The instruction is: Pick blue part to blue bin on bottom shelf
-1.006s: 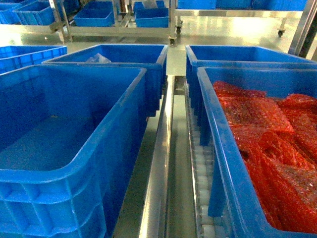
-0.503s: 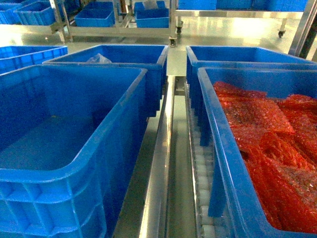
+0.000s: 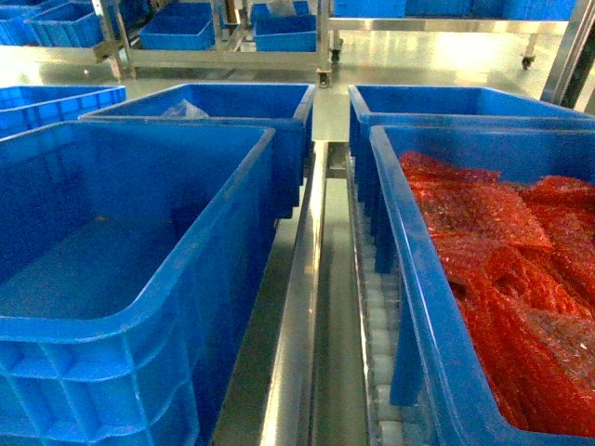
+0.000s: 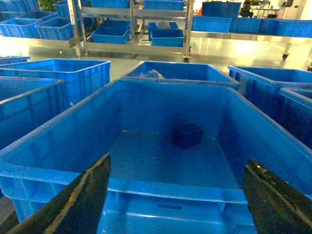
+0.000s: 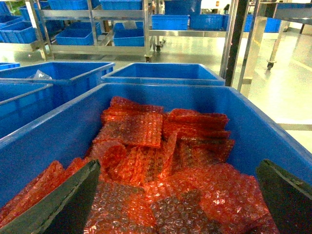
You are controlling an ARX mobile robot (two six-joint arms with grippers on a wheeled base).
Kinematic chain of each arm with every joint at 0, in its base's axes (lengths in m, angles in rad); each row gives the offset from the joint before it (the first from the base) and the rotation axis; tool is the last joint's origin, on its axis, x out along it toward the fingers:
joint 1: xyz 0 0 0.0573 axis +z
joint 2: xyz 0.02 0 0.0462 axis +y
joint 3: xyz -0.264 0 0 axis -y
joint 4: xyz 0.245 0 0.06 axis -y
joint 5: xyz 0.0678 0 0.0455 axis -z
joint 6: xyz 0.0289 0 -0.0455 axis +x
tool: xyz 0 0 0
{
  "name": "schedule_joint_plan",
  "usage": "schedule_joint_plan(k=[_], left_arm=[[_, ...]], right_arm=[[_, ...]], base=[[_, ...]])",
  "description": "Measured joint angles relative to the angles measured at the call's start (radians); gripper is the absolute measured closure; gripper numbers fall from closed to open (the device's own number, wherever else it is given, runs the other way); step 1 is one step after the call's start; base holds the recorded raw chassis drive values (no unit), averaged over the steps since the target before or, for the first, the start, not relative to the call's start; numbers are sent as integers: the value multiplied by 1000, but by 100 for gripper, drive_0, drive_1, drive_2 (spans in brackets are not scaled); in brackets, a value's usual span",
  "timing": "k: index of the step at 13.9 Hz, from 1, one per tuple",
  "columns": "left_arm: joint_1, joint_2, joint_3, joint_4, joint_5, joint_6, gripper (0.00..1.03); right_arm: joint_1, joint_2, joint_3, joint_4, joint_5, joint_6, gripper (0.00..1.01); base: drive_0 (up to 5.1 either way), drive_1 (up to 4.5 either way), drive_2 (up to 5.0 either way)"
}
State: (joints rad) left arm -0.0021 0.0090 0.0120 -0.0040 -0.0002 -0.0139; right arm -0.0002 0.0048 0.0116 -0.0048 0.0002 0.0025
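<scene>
1. The rack carries big blue bins in rows; its metal rail and rollers run down the middle between them in the head view.
2. The left bin sits at the rack's near left edge, and the right bin of red bubble wrap sits at the near right edge.
3. The left pincer hangs just above the left bin's near rim, jaws spread wide and gripping nothing.
4. The right pincer hovers over the bubble wrap, open wider and empty.
5. The blue part, a small dark block, rests on the left bin's floor near the far wall, ahead of and below the left pincer.
6. The step looks like the approach before the grasp; next the left pincer likely must reach forward and down to straddle the block.
</scene>
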Motion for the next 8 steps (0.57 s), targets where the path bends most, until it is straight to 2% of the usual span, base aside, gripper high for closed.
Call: schedule_joint_plan(k=[1,2,8], left_arm=[[0,0,0,0,0,0,8],[0,0,0,0,0,2,5],[0,0,0,0,0,3,5]], right_arm=[[0,0,0,0,0,0,3],[0,0,0,0,0,0,3],[0,0,0,0,0,0,3]], base=[[0,0,0],[0,0,0],[0,0,0]])
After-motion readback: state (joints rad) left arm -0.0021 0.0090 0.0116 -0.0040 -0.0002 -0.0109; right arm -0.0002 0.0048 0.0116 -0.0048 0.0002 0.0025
